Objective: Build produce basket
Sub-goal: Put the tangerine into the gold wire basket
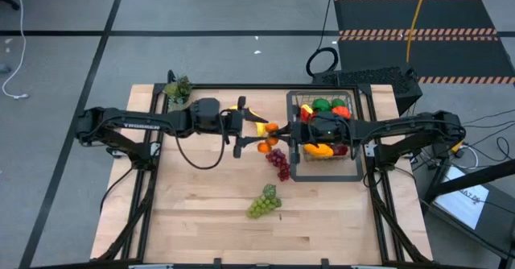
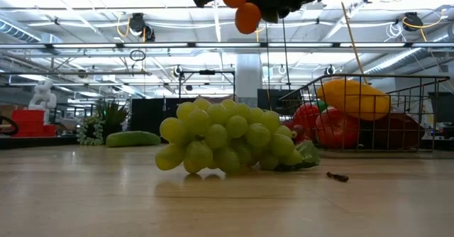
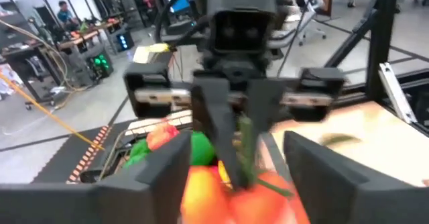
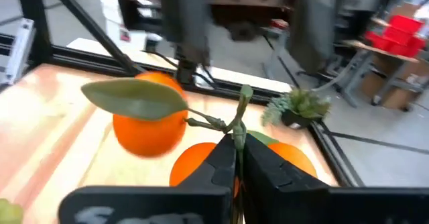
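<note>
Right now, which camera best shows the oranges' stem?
The right wrist view: the right gripper pinches the stem of the oranges. The left wrist view blurs it; the high and low views show only the fruit.

A pale wood grain was shown by the counter (image 1: 201, 213), framed in black. The oranges (image 4: 151, 120) were bright orange, with a dull green leaf and stem. The grapes (image 2: 223, 139) near the front were yellow-green, while a second bunch (image 1: 278, 164) was dark red-purple. The basket (image 1: 354, 168) was of dark grey wire, with red, green, yellow and orange produce (image 1: 326, 108) seen inside. Both arms were black, as was the right claw (image 4: 236, 158).
</note>
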